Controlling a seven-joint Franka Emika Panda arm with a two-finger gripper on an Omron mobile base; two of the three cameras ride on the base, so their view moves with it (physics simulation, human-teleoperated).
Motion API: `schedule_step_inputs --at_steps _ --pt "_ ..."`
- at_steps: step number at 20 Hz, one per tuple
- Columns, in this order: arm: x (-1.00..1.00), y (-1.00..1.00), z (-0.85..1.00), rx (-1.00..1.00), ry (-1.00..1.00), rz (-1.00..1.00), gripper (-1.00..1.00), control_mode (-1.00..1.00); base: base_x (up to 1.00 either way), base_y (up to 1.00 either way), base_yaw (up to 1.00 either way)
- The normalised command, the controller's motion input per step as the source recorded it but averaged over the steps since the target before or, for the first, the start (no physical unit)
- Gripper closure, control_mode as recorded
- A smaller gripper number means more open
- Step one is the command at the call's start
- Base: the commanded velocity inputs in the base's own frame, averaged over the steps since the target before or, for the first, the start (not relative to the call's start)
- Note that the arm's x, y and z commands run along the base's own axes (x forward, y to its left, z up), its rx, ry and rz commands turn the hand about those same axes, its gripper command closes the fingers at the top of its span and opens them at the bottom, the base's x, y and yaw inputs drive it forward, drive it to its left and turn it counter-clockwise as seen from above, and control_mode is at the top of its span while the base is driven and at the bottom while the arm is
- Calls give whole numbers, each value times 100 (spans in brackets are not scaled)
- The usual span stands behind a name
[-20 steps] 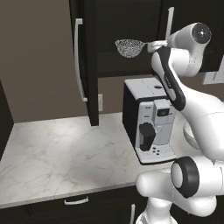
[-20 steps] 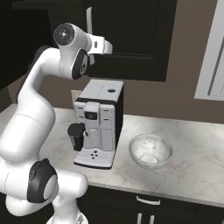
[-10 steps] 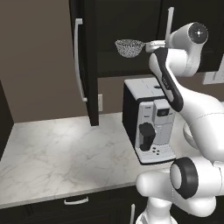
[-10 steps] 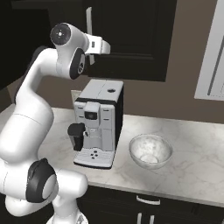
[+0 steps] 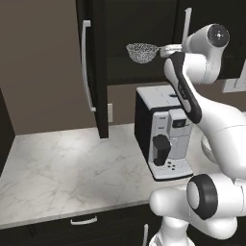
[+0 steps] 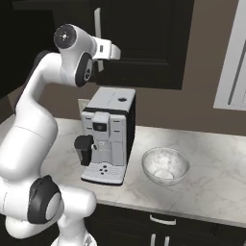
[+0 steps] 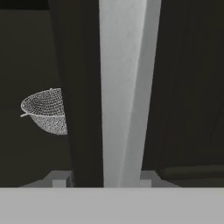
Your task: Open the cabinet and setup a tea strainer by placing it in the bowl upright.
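Arm: raised high, with its hand reaching up to the front of the cabinet (image 5: pixel 144 38), above the coffee machine (image 5: pixel 166 132).
End effector: its end effector (image 7: pixel 105 181) is at the long silver bar handle (image 7: pixel 122 87) of a cabinet door; the handle runs up between the two finger tips (image 7: pixel 59 179). I cannot tell whether they press on it or merely flank it.
Cabinet: black, on the wall above the tabletop (image 5: pixel 62 173). The left door (image 5: pixel 93 67) stands swung out, its own bar handle (image 5: pixel 85 67) facing left.
Tea strainer: the tea strainer (image 5: pixel 141 52) sits inside the open cabinet, mesh basket upright with the rim on top, just left of the door edge in the hand view. Its thin handle points toward the robot's hand.
Bowl: the bowl (image 6: pixel 166 166) stands on the tabletop just right of the coffee machine, toward the front edge, well below the strainer.
Coffee machine: black and white, standing toward the back of the tabletop.
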Motion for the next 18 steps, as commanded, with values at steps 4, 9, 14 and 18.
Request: schedule_step_inputs --at_steps 4,9,14,18 --pt "-59 -25 7 0 2 0 100 -100 0 0 0" --pt "-90 -42 17 0 5 0 100 -100 0 0 0" --pt "-100 -52 12 0 5 0 100 -100 0 0 0" --pt "-88 -79 9 5 9 0 100 -100 0 0 0"
